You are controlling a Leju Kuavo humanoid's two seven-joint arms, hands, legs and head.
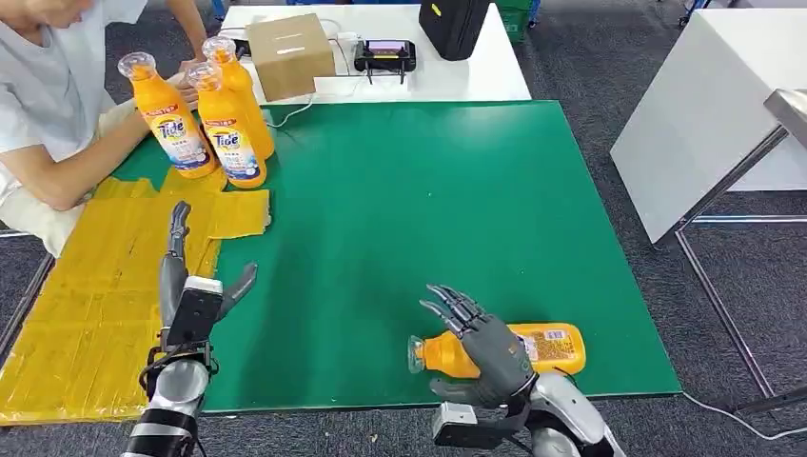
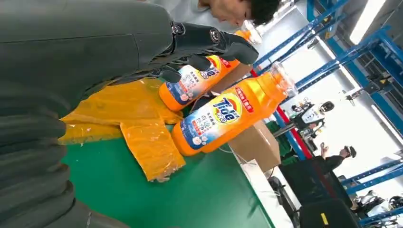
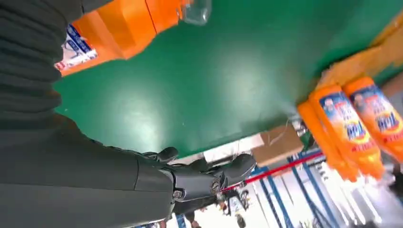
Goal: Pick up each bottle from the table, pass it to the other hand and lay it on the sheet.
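Item: orange bottle (image 1: 533, 348), clear cap, printed label, lying on its side at the lower right of the head view on the green table (image 1: 409, 200), cap pointing left.

Right hand (image 1: 481, 347): poised over the bottle's neck end, fingers spread and arched; whether they touch it cannot be told. Nothing visibly grasped.

Left hand (image 1: 190, 286): lower left of the head view, fingers extended and apart, holding nothing, over the edge of the yellow sheet (image 1: 86, 314).

Standing bottles (image 1: 214, 119): three, upright, upper left, at the sheet's far end, beside a person's arm (image 1: 76, 167).

Left wrist view adds: "Tide" label (image 2: 227, 109) legible, blue racking (image 2: 332, 28) behind.

Right wrist view adds: lying bottle's cap (image 3: 196, 10) close up.
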